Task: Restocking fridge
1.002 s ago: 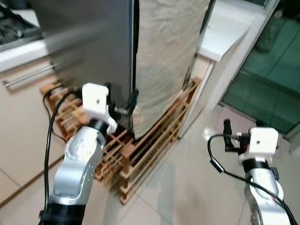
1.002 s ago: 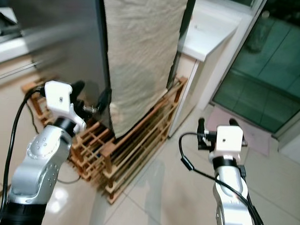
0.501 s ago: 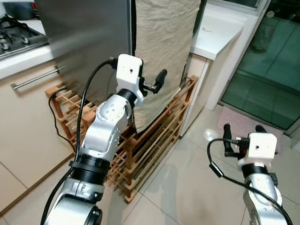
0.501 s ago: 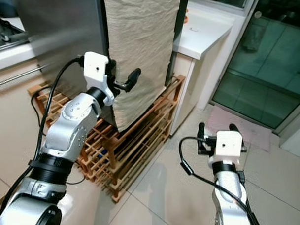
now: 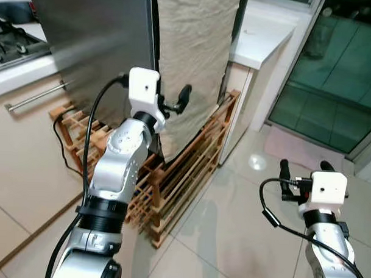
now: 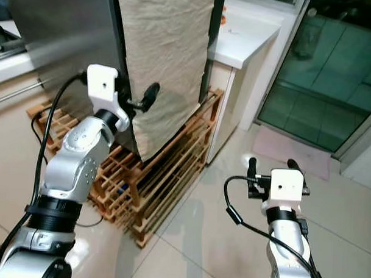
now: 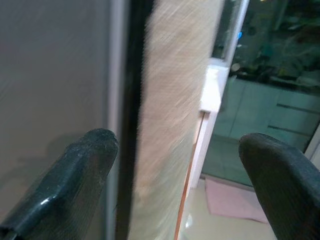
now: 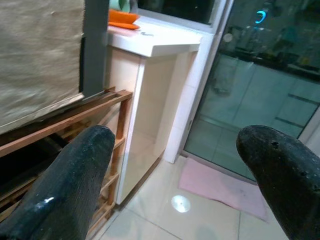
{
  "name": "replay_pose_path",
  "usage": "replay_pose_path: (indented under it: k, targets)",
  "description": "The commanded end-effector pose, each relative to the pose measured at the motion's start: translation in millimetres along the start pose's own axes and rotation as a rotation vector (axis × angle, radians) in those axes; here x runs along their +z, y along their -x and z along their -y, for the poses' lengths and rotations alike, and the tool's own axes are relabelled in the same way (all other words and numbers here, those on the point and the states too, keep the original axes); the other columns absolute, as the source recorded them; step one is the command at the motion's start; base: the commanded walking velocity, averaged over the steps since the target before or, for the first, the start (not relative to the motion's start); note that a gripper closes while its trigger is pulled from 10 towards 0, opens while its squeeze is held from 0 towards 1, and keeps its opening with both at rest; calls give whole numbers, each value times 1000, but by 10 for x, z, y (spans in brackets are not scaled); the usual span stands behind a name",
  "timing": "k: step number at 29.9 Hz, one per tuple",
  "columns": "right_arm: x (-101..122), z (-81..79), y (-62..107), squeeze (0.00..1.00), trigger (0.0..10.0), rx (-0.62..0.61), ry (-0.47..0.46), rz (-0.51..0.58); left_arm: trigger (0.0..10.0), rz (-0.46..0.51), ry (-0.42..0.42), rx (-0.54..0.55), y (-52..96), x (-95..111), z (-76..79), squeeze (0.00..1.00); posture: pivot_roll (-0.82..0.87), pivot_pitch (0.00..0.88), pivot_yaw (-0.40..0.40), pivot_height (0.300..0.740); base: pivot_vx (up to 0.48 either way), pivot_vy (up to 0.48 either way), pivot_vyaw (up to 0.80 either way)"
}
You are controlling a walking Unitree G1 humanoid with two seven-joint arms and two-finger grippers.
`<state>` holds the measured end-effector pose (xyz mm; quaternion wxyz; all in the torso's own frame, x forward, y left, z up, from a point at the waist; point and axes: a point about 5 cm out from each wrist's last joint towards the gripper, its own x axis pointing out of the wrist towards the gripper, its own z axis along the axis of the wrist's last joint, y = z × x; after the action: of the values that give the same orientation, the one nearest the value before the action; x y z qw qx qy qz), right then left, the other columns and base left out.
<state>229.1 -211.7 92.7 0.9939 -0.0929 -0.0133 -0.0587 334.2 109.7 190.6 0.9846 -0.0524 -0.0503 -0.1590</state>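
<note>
The fridge's steel door stands shut at the upper left, and a beige cloth hangs down the side next to it. My left gripper is raised in front of the door's right edge, open and holding nothing. In the left wrist view its fingertips are spread wide, with the dark door seam and the cloth between them. My right gripper hangs low at the right over the floor tiles, open and holding nothing.
A wooden slatted rack stands on the floor under the fridge and reaches toward me. A white counter carrying an orange item sits right of the fridge, then glass doors and a pink mat. A hob and a drawer handle are at the left.
My left gripper rose from low beside the rack to the fridge door's edge by the cloth, then settled slightly lower. The right arm stayed low; the view shifted a little.
</note>
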Motion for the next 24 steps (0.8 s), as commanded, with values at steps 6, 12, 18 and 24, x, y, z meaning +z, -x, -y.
replay_pose_path:
  k: [6, 12, 18, 24]
  targets:
    - [31, -54, -2, 0, 10000, 16, 1, -2, 10000, -29, 26, 0, 219, -65, 82, 0, -16, 0, -46, 740, 0, 0, 0]
    - [82, -89, -16, 0, 10000, 32, 2, 11, 10000, -41, 37, -26, 197, -105, 182, 0, -14, 0, -50, 740, 0, 0, 0]
    - [99, -85, -16, 0, 10000, 30, 5, 13, 10000, -30, 17, -58, 101, -74, 236, 0, -25, 0, -47, 740, 0, 0, 0]
    - [96, -100, 21, 0, 10000, 25, 3, 10, 10000, -40, -7, -65, -26, -116, 282, 0, -40, 0, -35, 740, 0, 0, 0]
